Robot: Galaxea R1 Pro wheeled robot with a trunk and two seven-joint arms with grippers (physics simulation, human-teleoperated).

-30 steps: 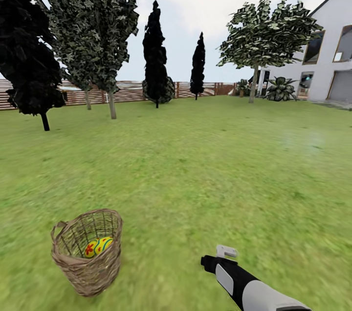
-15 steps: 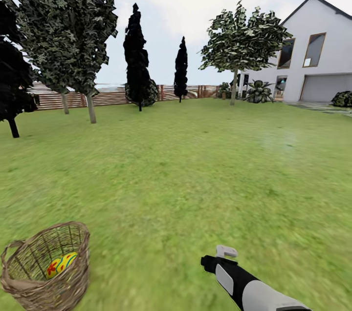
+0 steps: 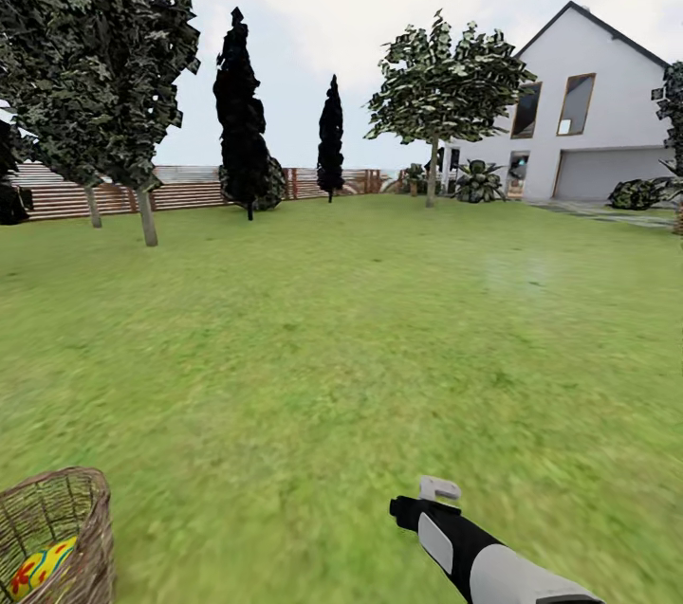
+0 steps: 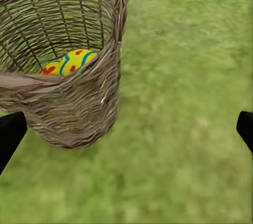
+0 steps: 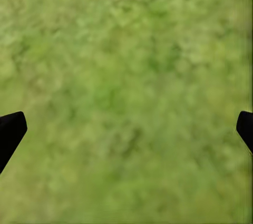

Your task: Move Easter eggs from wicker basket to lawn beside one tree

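The wicker basket point(image 3: 52, 533) stands upright on the lawn point(image 3: 360, 338) at the near left corner of the head view, cut by the picture's edge, with one yellow Easter egg point(image 3: 40, 566) painted in red and blue lying inside it. From the left wrist the left pincer point(image 4: 126, 129) hangs wide open above the grass just beside the basket, holding nothing, and the right pincer point(image 5: 126, 126) is likewise spread apart and empty over bare grass. Far off to the left a pale-trunked tree point(image 3: 144, 206) stands before the slatted fence point(image 3: 190, 189), and a white house point(image 3: 588, 111) sits at the far right.
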